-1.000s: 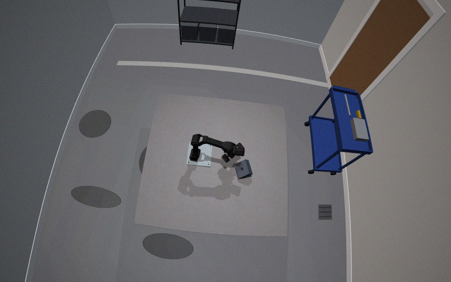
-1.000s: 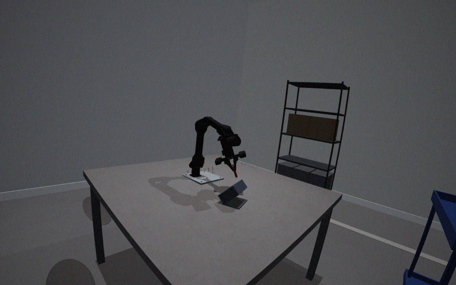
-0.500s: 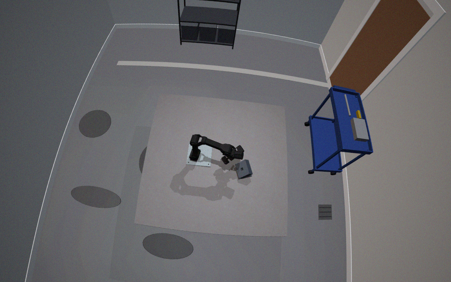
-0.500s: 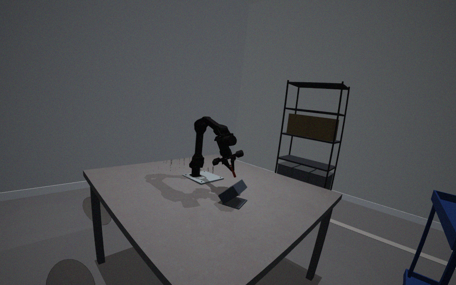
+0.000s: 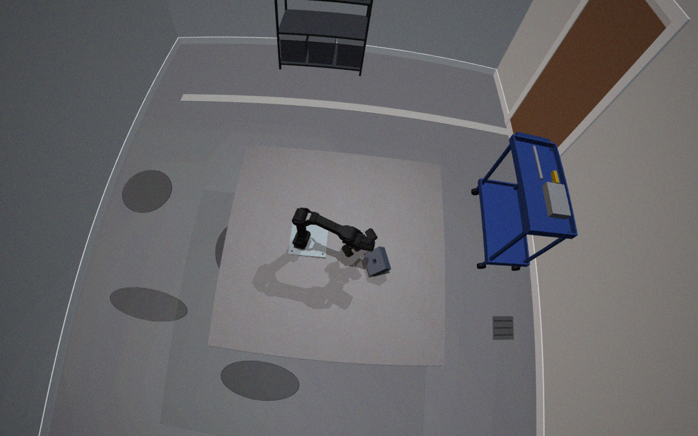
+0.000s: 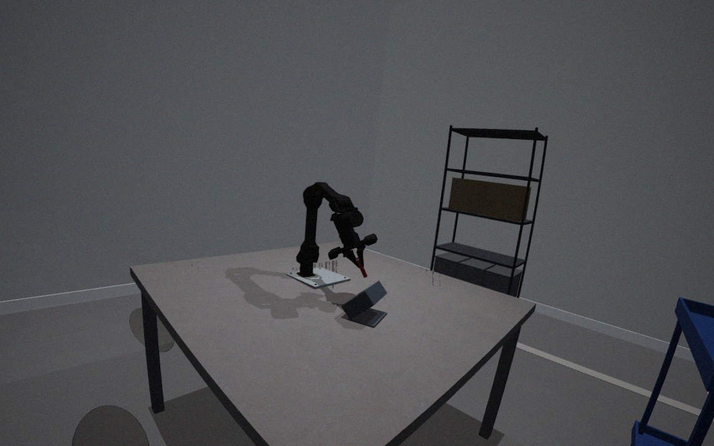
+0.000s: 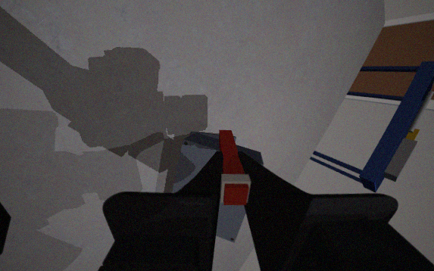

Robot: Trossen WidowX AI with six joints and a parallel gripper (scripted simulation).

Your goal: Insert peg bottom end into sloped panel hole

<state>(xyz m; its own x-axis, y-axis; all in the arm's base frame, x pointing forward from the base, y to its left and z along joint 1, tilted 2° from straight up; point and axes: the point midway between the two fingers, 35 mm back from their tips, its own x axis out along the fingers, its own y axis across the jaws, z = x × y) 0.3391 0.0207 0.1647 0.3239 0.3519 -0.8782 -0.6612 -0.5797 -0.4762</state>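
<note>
The hand [image 6: 360, 263] [image 7: 229, 157] is closed firmly on the red peg [image 6: 363, 271] [image 7: 230, 153], apparently above the sloped panel [image 5: 378, 262] [image 6: 364, 299] [image 7: 197, 155]. Before pushing, it should match the flat sides and tilt to the hole [image 5: 374, 261].

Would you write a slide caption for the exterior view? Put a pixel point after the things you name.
Gripper [image 6: 360, 260] holding a red peg [image 6: 363, 271] above the table [image 6: 292, 354], near the sloped panel [image 6: 366, 298].
</note>
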